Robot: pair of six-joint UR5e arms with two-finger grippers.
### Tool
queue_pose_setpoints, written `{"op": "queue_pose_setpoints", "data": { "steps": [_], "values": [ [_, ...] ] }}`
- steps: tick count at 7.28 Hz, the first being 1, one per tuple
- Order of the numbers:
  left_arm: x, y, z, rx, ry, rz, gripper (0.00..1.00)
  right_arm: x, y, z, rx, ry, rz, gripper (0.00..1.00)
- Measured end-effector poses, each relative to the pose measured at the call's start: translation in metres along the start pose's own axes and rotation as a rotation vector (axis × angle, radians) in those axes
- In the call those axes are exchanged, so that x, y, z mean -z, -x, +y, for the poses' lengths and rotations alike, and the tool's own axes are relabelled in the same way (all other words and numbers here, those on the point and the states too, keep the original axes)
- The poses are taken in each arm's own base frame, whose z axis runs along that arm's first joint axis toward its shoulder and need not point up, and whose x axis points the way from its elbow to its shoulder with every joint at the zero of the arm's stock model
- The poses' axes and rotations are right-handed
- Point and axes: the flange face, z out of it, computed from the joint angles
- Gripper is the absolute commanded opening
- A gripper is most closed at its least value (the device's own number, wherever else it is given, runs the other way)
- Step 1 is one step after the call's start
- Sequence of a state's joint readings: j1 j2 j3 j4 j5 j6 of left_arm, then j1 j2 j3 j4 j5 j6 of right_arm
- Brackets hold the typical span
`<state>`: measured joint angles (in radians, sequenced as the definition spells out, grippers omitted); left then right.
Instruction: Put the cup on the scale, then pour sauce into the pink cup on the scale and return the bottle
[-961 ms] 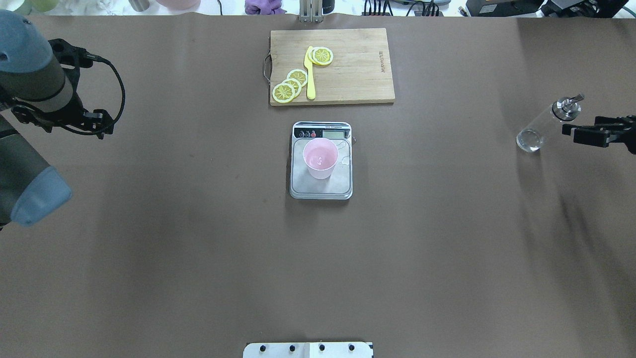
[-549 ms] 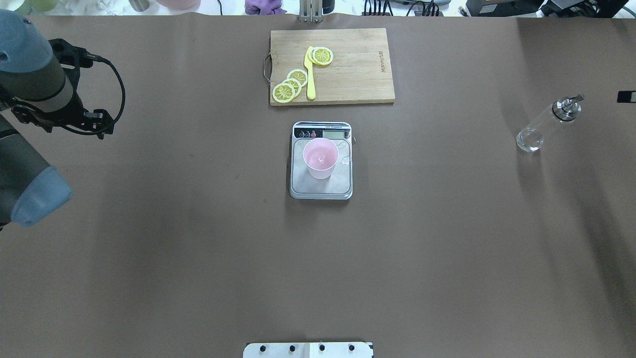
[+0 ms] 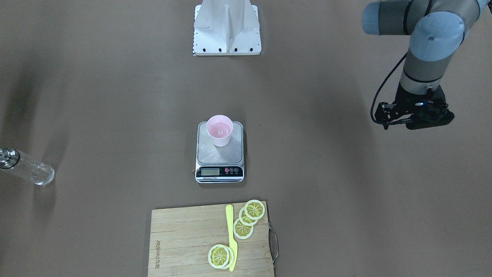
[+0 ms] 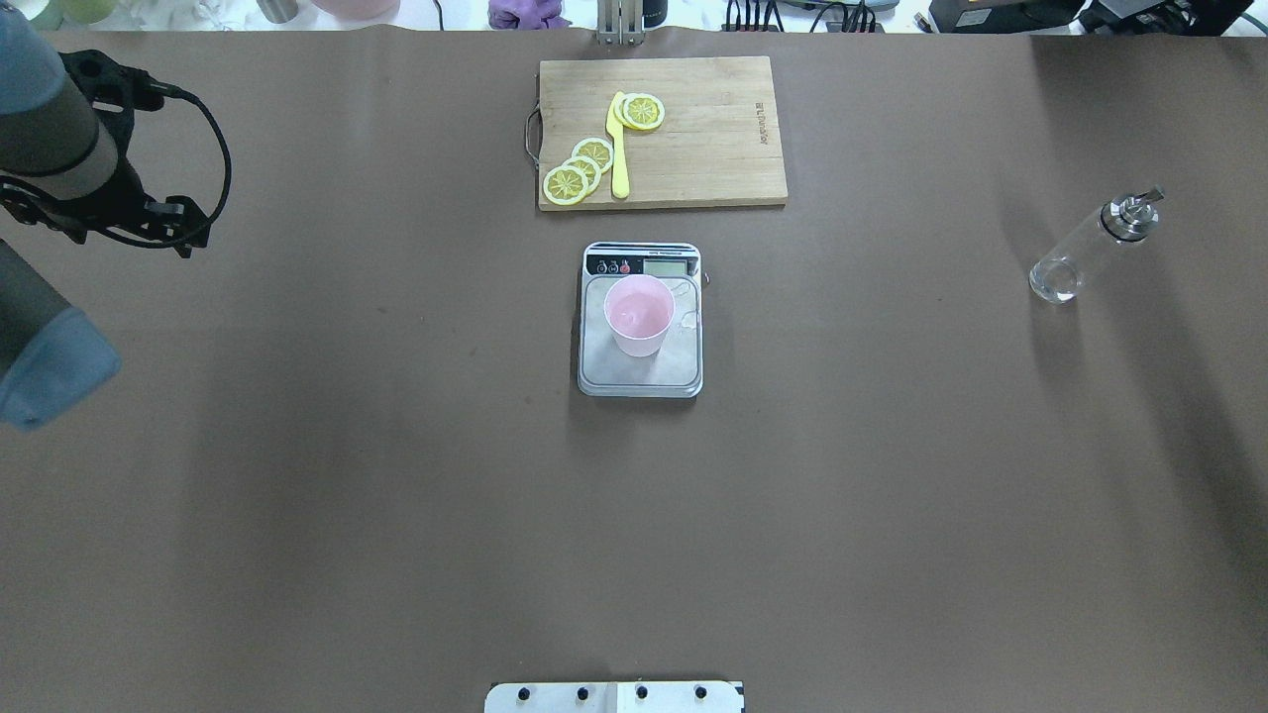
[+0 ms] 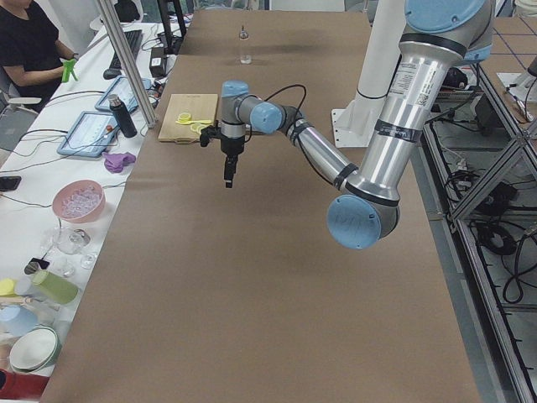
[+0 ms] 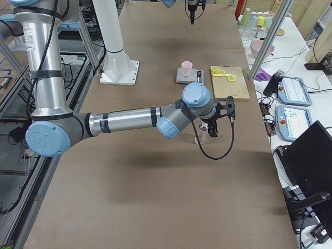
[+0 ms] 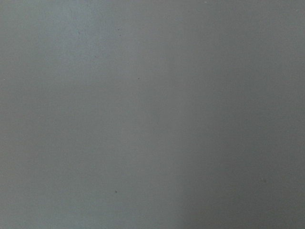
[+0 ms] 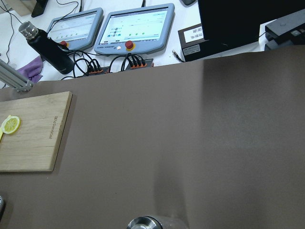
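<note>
A: Since the bottle [image 4: 1085,250] is the thing to watch, where does it sit against the right gripper [image 6: 213,132]?

B: From the right end of the table it shows just beside the gripper, partly behind it. I cannot tell whether they touch, but the fingers are apart. From overhead the bottle stands alone near the table's right edge, well apart from the scale [image 4: 686,372].

A: And the left gripper [image 5: 228,180]?

B: It hangs over the table's left side, pointing down, far from everything. Its fingers are hidden from above, so I cannot tell whether they are apart or together.

A: Which way does the bottle point?

B: Upright. Base on the table, long axis vertical, metal spout cap on top. That cap just peeps in at the bottom edge of the right wrist view.

A: The cup [image 4: 639,315]?

B: Upright on the scale's steel platform, near the middle.

A: The surroundings?

B: A brown paper-covered table [image 4: 396,495]. Beyond the scale lies a wooden cutting board [image 4: 713,149] with lemon slices [image 4: 580,168] and a yellow knife [image 4: 619,158]. Past the far edge there are two tablets [image 8: 138,26], a black flask [image 8: 45,47], and a seated person [image 5: 29,42].
</note>
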<state>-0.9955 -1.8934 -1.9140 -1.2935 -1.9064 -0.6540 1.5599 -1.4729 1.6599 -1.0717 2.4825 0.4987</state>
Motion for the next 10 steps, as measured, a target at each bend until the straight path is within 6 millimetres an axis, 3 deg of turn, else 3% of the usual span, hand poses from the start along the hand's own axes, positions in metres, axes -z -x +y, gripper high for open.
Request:
{"op": "queue_pose_setpoints", "data": {
  "steps": [2, 3, 5, 7, 10],
  "values": [
    [0.023, 0.076, -0.026, -0.053, 0.012, 0.060, 0.99, -0.004, -0.028, -0.012, 0.108, 0.134, 0.132, 1.00],
    [0.022, 0.120, -0.033, -0.075, 0.024, 0.071, 0.99, -0.001, -0.035, -0.018, 0.093, 0.191, 0.169, 1.00],
    [0.002, 0.208, -0.026, -0.117, 0.058, 0.088, 0.99, 0.000, -0.053, -0.013, 0.031, 0.260, 0.209, 1.00],
    [-0.010, 0.285, -0.015, -0.049, 0.092, 0.221, 0.99, -0.009, -0.085, 0.011, -0.035, 0.316, 0.269, 1.00],
    [-0.054, 0.396, 0.028, -0.040, 0.135, 0.306, 0.99, -0.020, -0.111, 0.043, -0.061, 0.371, 0.340, 1.00]
  ]
}}
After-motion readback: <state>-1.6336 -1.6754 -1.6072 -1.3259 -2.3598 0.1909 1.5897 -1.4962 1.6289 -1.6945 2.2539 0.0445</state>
